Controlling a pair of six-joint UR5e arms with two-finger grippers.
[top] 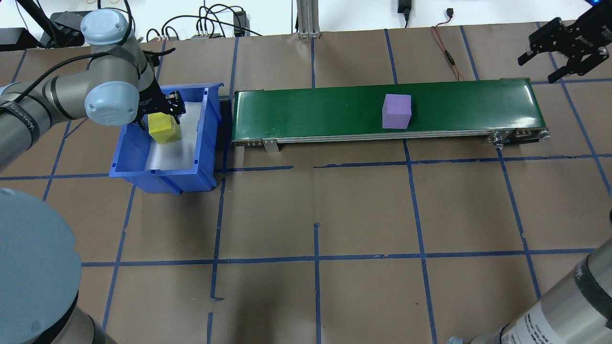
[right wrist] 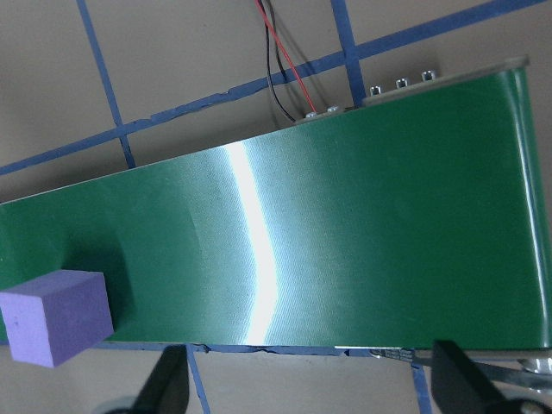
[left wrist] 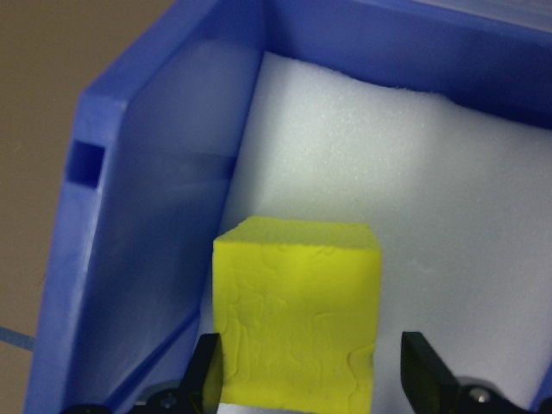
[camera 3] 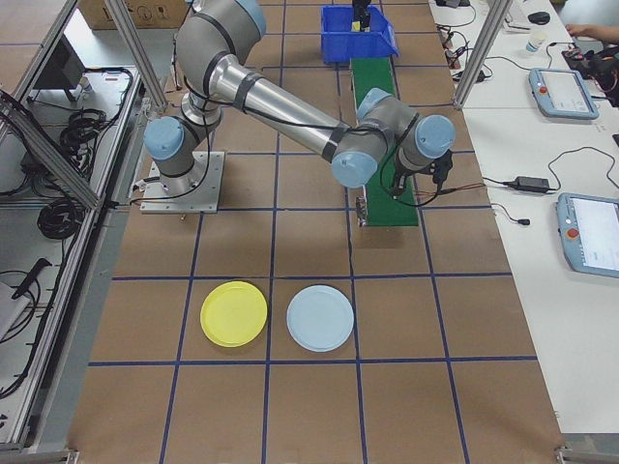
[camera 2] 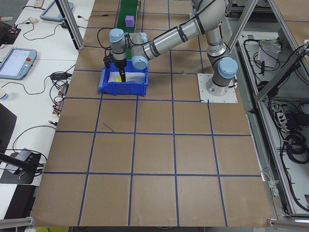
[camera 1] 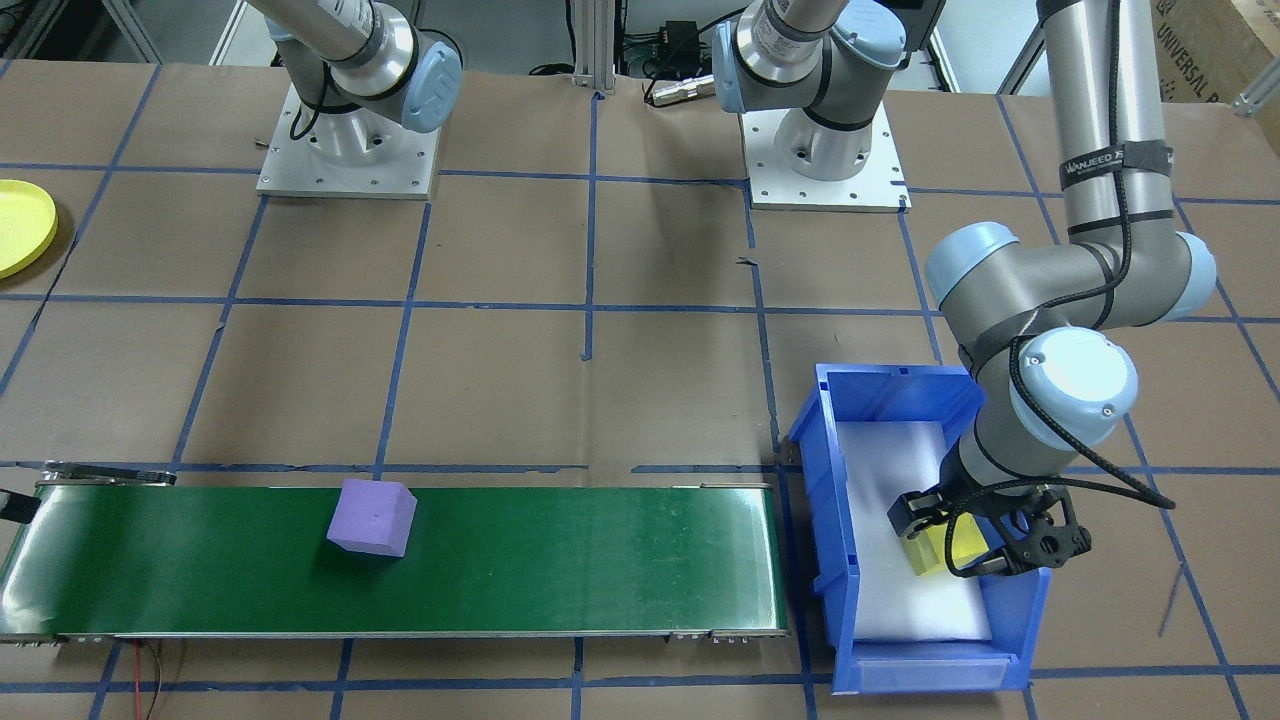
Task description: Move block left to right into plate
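A yellow block rests on the white foam floor of a blue bin. My left gripper is down inside the bin, open, with one finger on each side of this block. In the left wrist view a gap shows between the block and the right finger. A purple block sits on the green conveyor belt. My right gripper hangs open and empty over the belt's right end. The yellow plate lies on the table well to the robot's right.
A pale blue plate lies beside the yellow one. The bin stands against the belt's left end. A red wire runs past the belt's far side. Brown paper with blue tape lines covers the table.
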